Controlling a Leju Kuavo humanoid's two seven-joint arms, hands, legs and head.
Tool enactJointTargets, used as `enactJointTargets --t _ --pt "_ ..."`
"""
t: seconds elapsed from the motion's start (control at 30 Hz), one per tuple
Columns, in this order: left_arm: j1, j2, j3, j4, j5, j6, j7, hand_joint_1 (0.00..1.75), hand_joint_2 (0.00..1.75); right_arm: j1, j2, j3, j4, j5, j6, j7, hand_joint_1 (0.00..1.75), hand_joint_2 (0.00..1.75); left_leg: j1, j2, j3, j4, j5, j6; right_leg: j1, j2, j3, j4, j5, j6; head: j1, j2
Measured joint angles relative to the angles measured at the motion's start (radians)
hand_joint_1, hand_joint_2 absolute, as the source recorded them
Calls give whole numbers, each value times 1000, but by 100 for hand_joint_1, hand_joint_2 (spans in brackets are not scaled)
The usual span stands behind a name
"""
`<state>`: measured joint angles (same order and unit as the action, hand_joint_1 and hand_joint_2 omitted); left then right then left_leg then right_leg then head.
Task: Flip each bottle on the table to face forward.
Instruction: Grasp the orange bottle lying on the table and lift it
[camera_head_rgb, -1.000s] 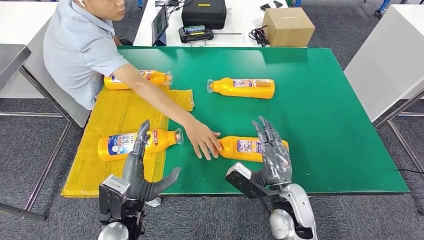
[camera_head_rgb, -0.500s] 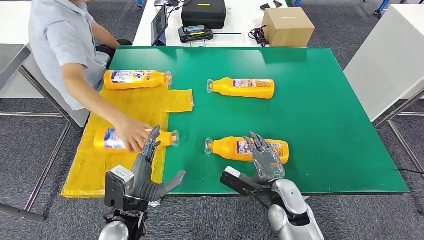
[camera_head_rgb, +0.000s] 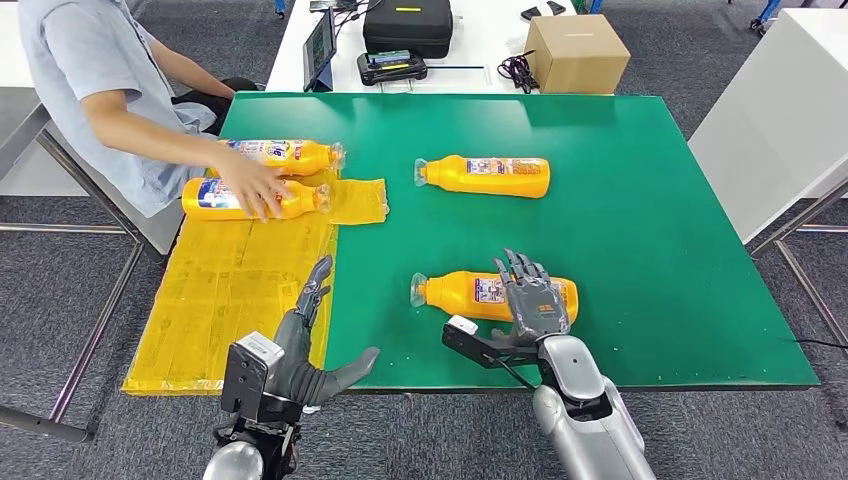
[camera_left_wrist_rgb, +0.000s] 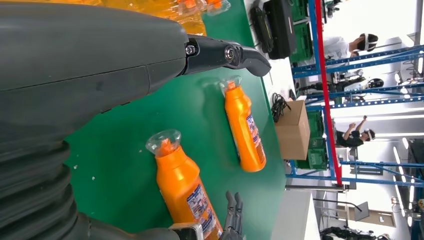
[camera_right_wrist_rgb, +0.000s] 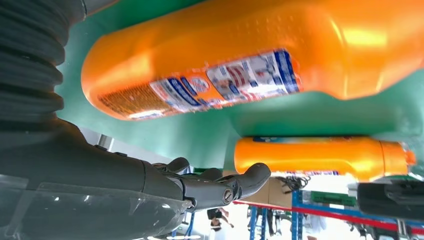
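R hand (camera_head_rgb: 530, 300) sits over the near bottle (camera_head_rgb: 480, 295), fingers spread, palm down on its base end. Whether it's pressing or just hovering, can't tell from the head view; the R wrist view shows the bottle (camera_right_wrist_rgb: 260, 70) just off the palm w/ fingers (camera_right_wrist_rgb: 220, 185) apart, nothing clasped. So: hand apart, not holding.

Key relation: the bottle's long axis runs L–R across the robot's front, cap to the robot's L, base under the R hand. It lies on the green mat (camera_head_rgb: 650, 200), near the front edge. Small back label faces up, so prob. still to be rolled about that axis. R hand is clearly the nearer one.

L hand (camera_head_rgb: 300, 350) is at the mat's front edge, fingers apart, holding nothing, well to the cap side. L wrist view shows the same bottle (camera_left_wrist_rgb: 185, 190) cap toward it.

Farther out: second bottle (camera_head_rgb: 485, 176) mid-mat, same L–R lie, cap L, beyond R hand. Two more bottles (camera_head_rgb: 270, 155) on the yellow sheet (camera_head_rgb: 220, 300); a person's hand (camera_head_rgb: 252, 185) rests on the nearer of them.
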<state>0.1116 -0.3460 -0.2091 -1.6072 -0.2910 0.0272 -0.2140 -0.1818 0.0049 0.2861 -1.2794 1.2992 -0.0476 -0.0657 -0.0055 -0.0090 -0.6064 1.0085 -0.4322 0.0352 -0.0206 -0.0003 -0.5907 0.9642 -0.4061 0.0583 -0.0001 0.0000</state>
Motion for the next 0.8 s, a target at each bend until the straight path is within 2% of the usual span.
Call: enactJointTargets --t 0.2,0.43,0.8 --pt "-3 0 -2 6 -2 -5 1 0 175 -18 -4 -4 43 -6 6 8 0 175 0 0 0 0 0 0 0 0 0 0 0 0 0 0" --pt "-12 5 -19 37 -16 -25 2 0 175 -75 -22 -67 180 -82 30 -20 0 175 0 0 0 0 0 0 0 0 0 0 0 0 0 0" --pt "-16 8 -24 63 -24 -27 -3 0 175 -127 -34 -77 256 -37 29 13 0 175 0 1 3 0 0 0 0 0 2 0 0 0 0 0"
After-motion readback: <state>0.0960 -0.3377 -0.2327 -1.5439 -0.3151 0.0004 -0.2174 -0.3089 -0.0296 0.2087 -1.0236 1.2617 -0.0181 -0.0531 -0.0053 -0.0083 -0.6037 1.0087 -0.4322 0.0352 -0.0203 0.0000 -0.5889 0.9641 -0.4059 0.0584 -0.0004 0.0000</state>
